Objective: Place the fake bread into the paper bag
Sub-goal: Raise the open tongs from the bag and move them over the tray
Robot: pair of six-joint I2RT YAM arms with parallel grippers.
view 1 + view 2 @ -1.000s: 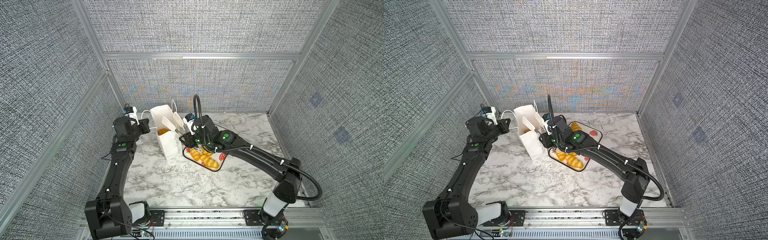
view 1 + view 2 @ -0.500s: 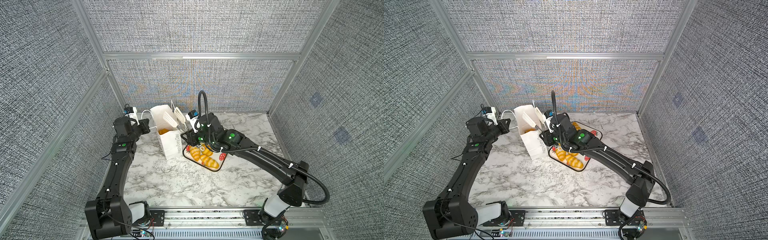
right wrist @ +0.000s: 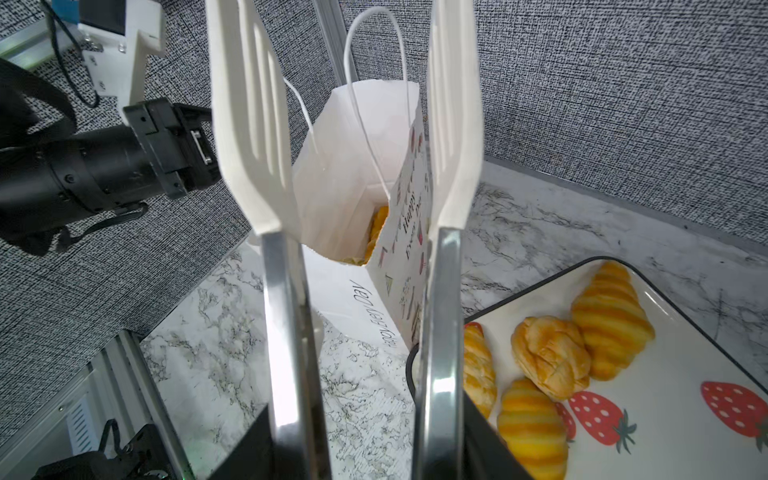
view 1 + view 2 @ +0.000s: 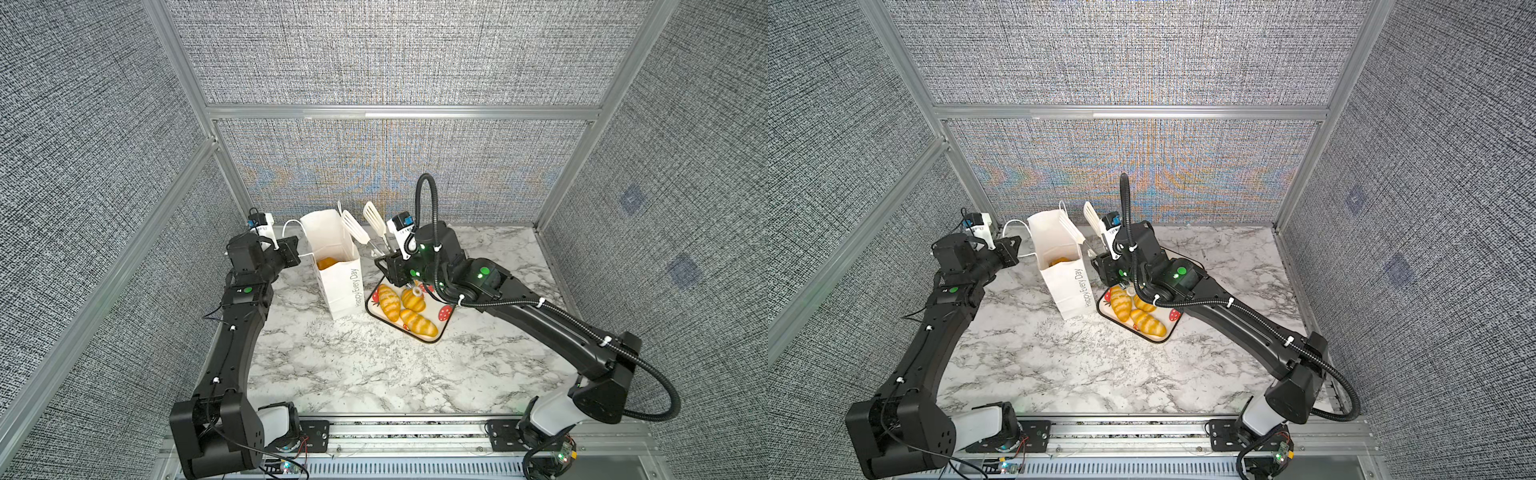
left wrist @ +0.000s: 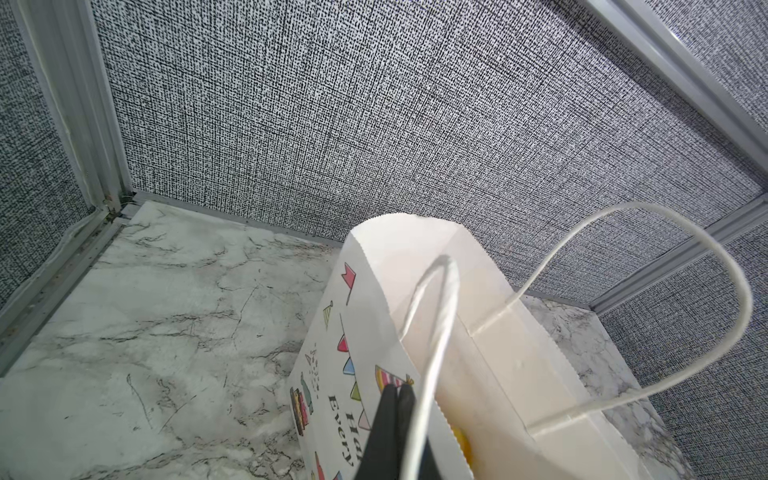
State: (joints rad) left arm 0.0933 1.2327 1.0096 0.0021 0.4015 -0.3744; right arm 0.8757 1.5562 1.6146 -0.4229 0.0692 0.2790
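The fake bread [image 3: 611, 320] left to move lies on the strawberry tray [image 3: 673, 357]. Four rolls show in the right wrist view, the striped ones with their long axes running slantwise across the tray. More bread [image 4: 326, 262] sits at the bottom of the paper bag [image 4: 343, 282], which stands upright and open-mouthed just beside the tray on its left in both top views.

The right gripper [image 4: 390, 262] hangs over the tray's far end, clamped on a pair of tongs [image 3: 449, 166]. Their white blades are spread, empty, and point up and away from the rolls.

The right arm is plainly the nearer, and it would likely have to tip the blades down and span a roll across its width. The left gripper [image 5: 395, 411], left of the bag, is clenched at its rim by the cord handle.
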